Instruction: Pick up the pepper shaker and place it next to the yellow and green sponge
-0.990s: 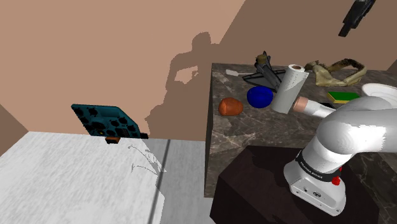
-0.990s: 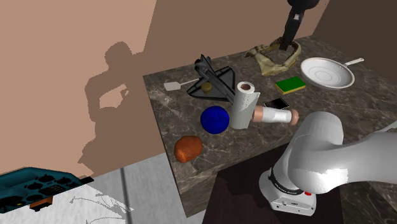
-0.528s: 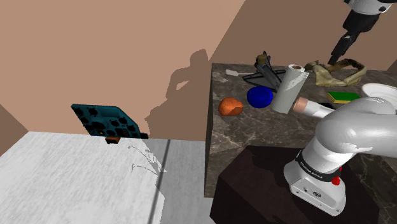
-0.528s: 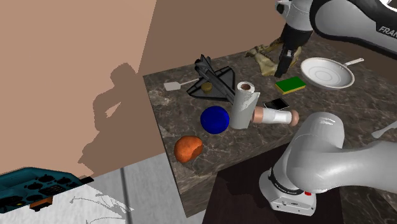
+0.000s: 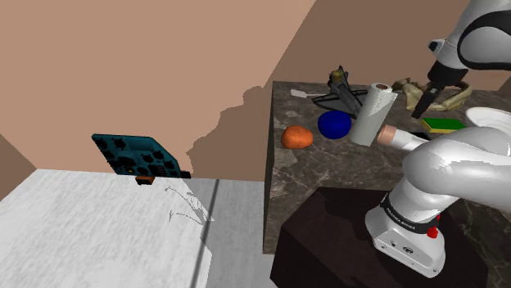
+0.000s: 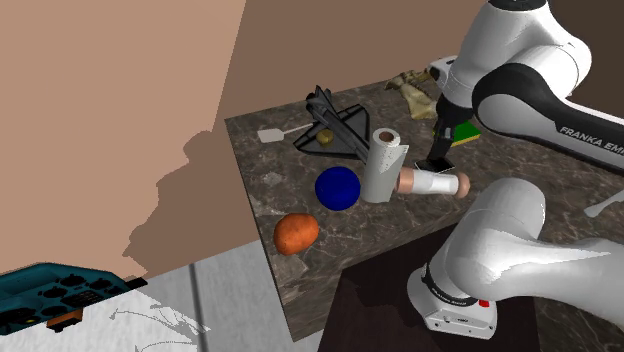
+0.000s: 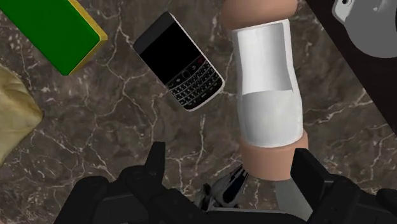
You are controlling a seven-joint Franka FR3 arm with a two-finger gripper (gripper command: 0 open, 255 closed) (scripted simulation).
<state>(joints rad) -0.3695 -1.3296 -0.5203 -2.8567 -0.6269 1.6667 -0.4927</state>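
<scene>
The pepper shaker (image 7: 264, 95) is a white cylinder with tan ends, lying on its side on the dark marble counter (image 5: 327, 176). It also appears as the shaker (image 5: 401, 137) (image 6: 432, 182) beside the paper towel roll. The yellow and green sponge (image 7: 54, 25) (image 5: 442, 124) (image 6: 462, 130) lies flat a short way off, with a black phone (image 7: 180, 60) between the two. My gripper (image 7: 230, 167) (image 5: 424, 105) (image 6: 437, 155) hangs open just above the counter. One tan end of the shaker sits below the fingers (image 7: 156, 159), untouched.
A paper towel roll (image 5: 373, 113), a blue ball (image 5: 334, 124) and an orange lump (image 5: 296, 137) stand on the counter towards the shoulder view's left. A tan cloth (image 7: 13, 108) lies past the sponge. A white pan (image 5: 491, 119) is at the counter's right.
The arm has swung down from high above the counter's far edge. The open gripper now hangs low over the phone and the shaker. Nothing on the counter has moved.
</scene>
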